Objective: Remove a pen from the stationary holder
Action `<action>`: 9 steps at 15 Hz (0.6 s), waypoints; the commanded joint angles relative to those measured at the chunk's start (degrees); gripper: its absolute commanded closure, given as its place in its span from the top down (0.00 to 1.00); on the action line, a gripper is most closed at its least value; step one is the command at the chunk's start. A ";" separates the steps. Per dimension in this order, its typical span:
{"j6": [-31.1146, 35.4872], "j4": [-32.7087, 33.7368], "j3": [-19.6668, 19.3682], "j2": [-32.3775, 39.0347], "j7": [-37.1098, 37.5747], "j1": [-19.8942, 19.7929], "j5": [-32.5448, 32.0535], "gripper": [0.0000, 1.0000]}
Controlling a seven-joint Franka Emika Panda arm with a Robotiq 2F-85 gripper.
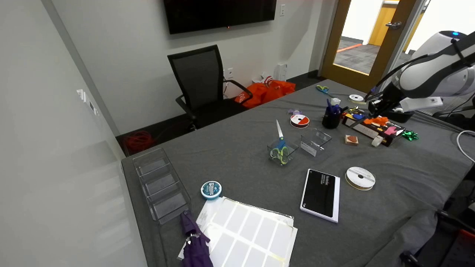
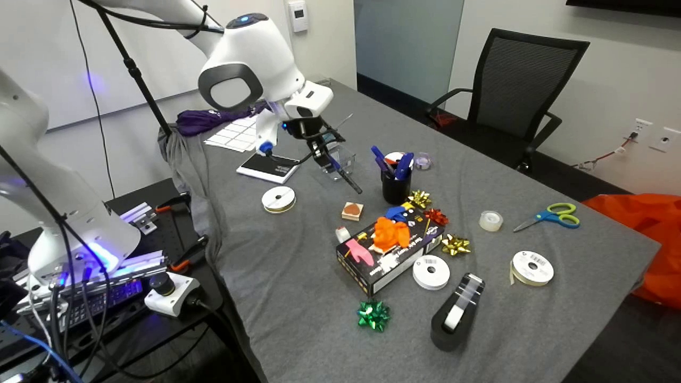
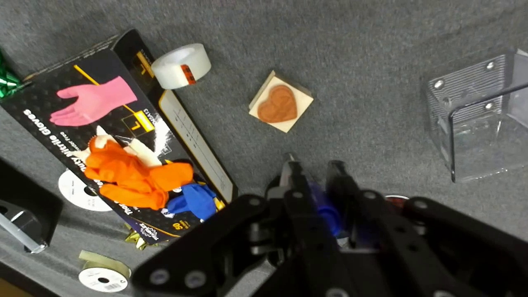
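Grey tablecloth [image 2: 298, 319]; box [image 3: 112, 119] reads "Nitrile Gloves"; blue pens [image 2: 403, 166] in holder [image 2: 396, 191].

Black mesh chair [image 1: 202, 78] near pale wall [image 1: 295, 44]

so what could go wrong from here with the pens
The blue pens sit bunched in the stationary holder, so pulling one could drag others or tip the holder. The gripper might clip the glove box beside the holder. Blue shows between its fingers in the wrist view; if a pen is gripped there (I can't tell), it could slip.
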 commanded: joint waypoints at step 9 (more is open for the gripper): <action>7.39 0.54 19.88 6.85 -38.45 -14.66 38.50 0.05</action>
